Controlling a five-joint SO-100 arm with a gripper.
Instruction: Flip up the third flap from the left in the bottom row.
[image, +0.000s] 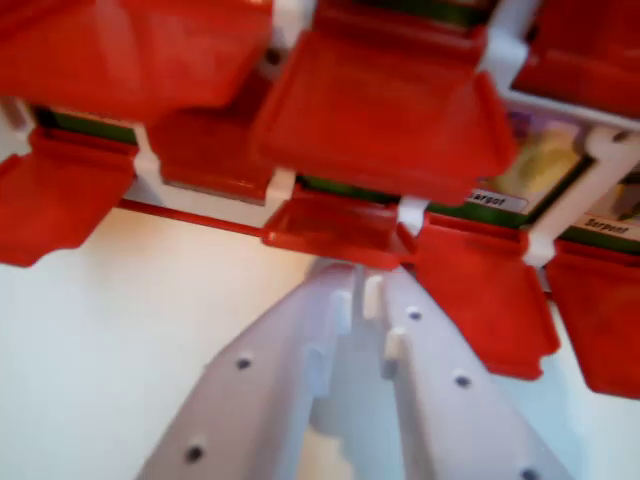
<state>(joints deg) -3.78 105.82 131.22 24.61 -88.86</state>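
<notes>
My tool (358, 285), nearly closed and gripping nothing, noses under the flap (335, 228): light, stiff, slick plastic, best lifted at its free lower lip.

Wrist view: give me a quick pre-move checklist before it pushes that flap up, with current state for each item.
1. Gripper tips at the lower edge of a red flap: ok, tips sit right under it.
2. Fingers close together for pushing: ok, only a narrow gap at the tips.
3. Actual contact with the flap: cannot tell, picture is blurred there.
4. Targeted flap is third from left in the bottom row: cannot tell, the row is cropped.
5. Neighbouring flap on the wrist view's right clear of the fingers: ok, though close.
6. White table below free of obstacles: ok in the visible part.
</notes>
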